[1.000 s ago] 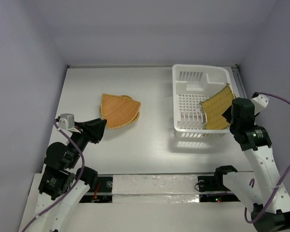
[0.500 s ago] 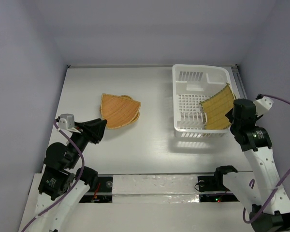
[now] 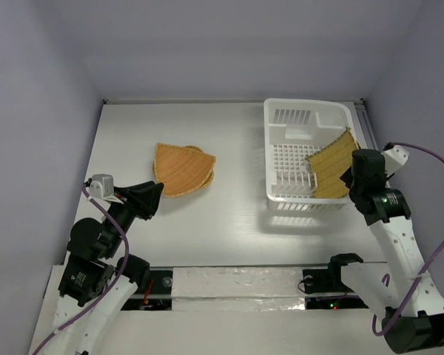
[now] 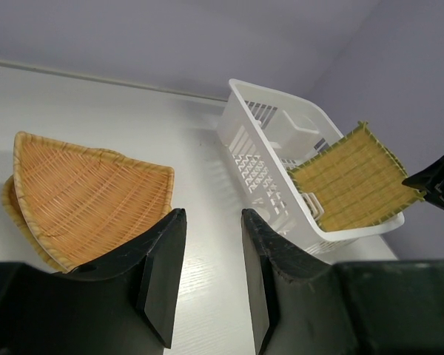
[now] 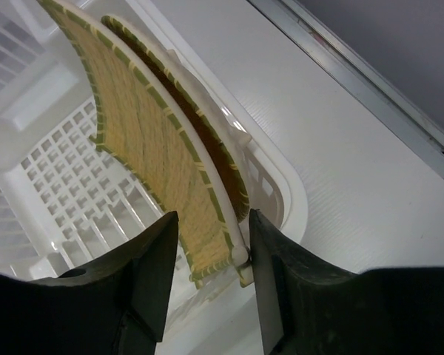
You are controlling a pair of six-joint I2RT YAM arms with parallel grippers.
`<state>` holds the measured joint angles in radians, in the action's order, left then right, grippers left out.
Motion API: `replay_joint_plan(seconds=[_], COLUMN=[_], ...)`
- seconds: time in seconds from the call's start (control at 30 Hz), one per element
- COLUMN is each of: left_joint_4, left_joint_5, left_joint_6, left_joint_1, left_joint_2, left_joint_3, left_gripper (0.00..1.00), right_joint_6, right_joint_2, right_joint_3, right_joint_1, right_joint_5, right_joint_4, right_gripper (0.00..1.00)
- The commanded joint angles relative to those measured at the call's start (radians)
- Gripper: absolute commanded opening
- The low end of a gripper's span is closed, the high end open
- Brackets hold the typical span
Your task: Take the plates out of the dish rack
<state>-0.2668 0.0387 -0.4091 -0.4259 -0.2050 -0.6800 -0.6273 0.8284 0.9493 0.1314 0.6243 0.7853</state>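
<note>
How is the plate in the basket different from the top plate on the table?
The basket plate leans tilted on the dish rack's rim; the table plate lies flat on another plate. The basket plate is yellowish with a grid; the table plate is orange with fanning lines. Both look woven.

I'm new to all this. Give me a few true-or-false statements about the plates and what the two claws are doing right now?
1. A square plate leans inside the rack. True.
2. The left gripper holds a plate. False: it is open and empty.
3. The stacked plates lie on the table, outside the rack. True.
4. The right gripper is shut. False: it is open, close to the square plate's edge.
</note>
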Motion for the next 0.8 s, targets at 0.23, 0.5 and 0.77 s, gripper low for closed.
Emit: replay_joint_plan(seconds=[0.23,0.5,0.77], left_joint_4=[0.038,0.038,0.038], left_joint_5=[-0.008,-0.013,-0.013], left_joint_6=[-0.005,-0.007,-0.008], left_joint_1=[-0.007,-0.007,-0.007], left_joint_2=[0.003,0.003,0.004], left_joint_3=[-0.007,-0.006,-0.007], left_gripper=[0.33,0.33,0.33], right_joint_6=[0.050,0.093,0.144], right_joint_2=[-0.048,-0.003,0.072], right_joint_3=[-0.004,-0.009,0.020], right_joint_1=[-0.006,-0.006,-0.006], right_joint_5=[-0.109,-0.155,-0.107], right_joint_4=[-0.058,-0.093,-0.118], right_gripper=[0.36,0.40,0.44])
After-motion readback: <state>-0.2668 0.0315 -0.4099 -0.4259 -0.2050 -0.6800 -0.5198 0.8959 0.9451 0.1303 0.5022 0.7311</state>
